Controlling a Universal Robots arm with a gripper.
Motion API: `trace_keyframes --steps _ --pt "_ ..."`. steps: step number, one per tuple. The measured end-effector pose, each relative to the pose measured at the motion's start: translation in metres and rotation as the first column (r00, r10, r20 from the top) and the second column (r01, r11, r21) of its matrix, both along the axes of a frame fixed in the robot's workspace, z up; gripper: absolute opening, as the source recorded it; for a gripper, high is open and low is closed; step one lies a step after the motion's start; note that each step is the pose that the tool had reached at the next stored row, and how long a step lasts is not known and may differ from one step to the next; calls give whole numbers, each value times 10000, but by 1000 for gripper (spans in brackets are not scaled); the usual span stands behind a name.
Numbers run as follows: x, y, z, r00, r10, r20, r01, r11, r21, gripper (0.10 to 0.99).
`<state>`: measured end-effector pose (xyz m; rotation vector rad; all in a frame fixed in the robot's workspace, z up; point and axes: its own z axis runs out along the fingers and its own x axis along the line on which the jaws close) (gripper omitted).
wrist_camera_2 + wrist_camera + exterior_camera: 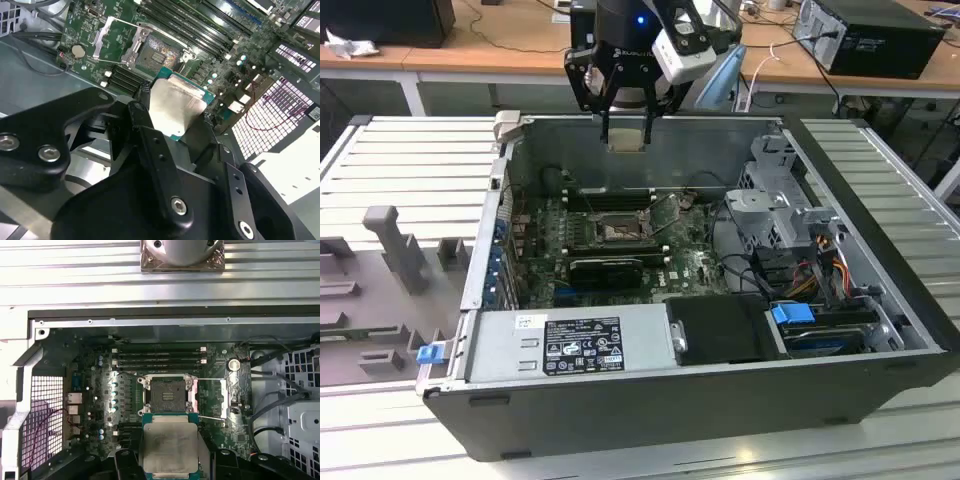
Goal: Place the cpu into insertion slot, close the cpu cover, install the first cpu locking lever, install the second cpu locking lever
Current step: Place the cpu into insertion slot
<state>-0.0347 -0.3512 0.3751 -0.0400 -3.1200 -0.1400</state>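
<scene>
Surface (410,160): silvery, ribbed metal slats. Item one: open black computer case (670,400), lying on its side at centre. Item two: grey moulded fixture (395,250), beside the case toward the exterior view's left.

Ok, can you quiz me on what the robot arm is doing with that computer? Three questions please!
1. True or false: the cpu already sits in the insertion slot.
2. What does the gripper hold? A) a cable B) the cpu C) nothing
3. Fill in: in the exterior view, the gripper hangs ____ the open computer case.
Key: 1 false; 2 B; 3 above.
</scene>
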Motion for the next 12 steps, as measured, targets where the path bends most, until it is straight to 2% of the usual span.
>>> trace_keyframes --steps 12 --pt "0 0 0 10000 -93 0 93 10000 0 529"
